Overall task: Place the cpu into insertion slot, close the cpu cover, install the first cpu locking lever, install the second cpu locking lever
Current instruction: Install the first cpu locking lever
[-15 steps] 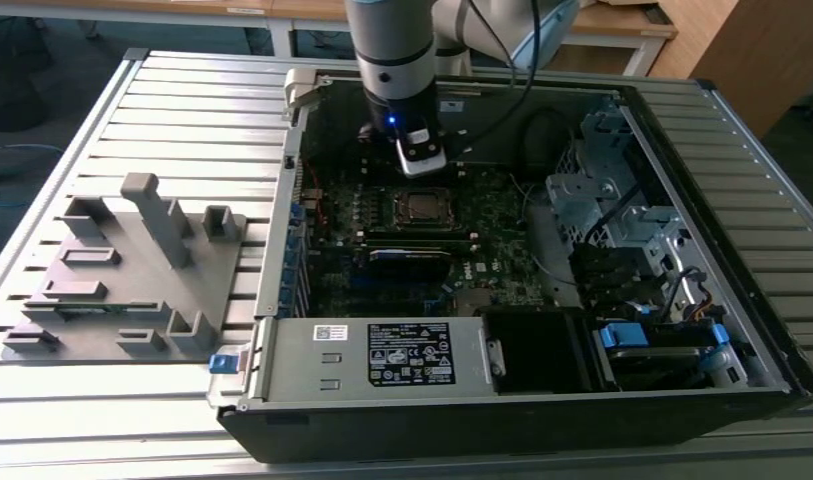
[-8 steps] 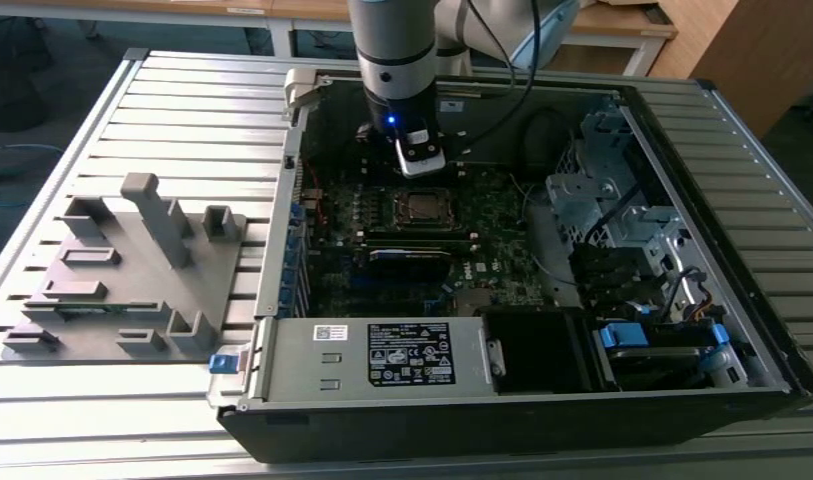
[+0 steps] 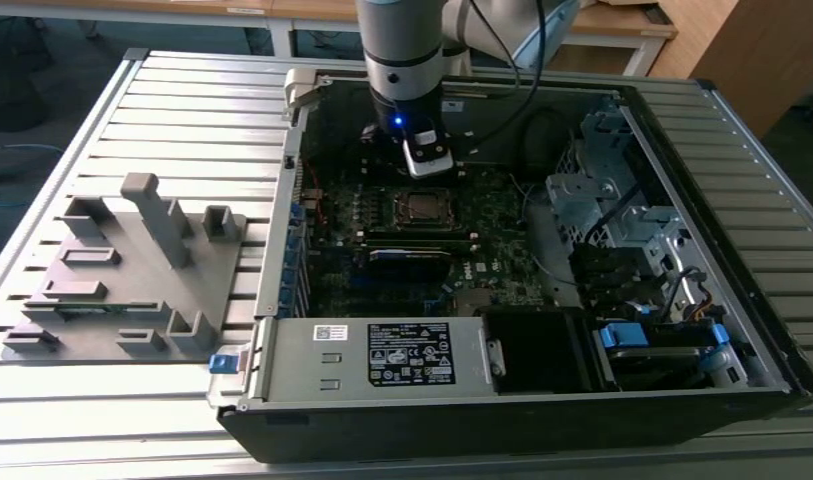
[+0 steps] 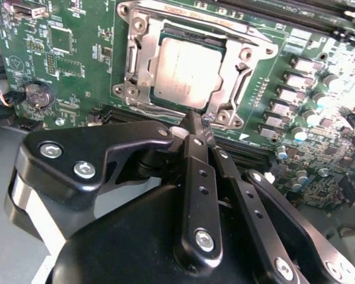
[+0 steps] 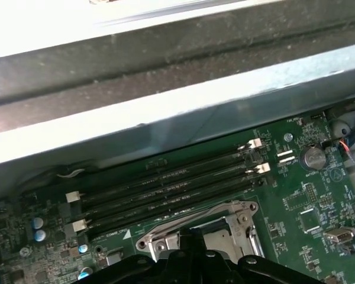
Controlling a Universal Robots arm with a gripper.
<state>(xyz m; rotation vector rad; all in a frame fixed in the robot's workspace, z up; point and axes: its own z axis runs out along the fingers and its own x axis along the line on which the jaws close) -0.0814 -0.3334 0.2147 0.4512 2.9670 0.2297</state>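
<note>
The pincer [image 4: 195, 127] is fully closed, fingers pressed together, gripping nothing. Just beyond its tips, the cpu [image 4: 186, 72] lies seated in the insertion slot [image 4: 165, 36]. The cpu cover [image 4: 234, 74] is folded down around the chip. The motherboard [image 4: 65, 65] surrounds the socket.

The exterior view is looking down from high and well back, taking in the whole open computer case [image 3: 513, 250] lying on the slatted desk [image 3: 179, 110], with the arm [image 3: 403, 60] coming in from twelve o'clock. Both wrist views are sitting close above the motherboard [image 4: 59, 59]. The second wrist view is peering past the hand [image 4: 194, 127] at the cpu cover [image 4: 225, 71]; the first wrist view is sharing that cpu cover [image 5: 236, 222], facing the memory slots [image 5: 165, 183] and case wall [image 5: 177, 100].
</note>
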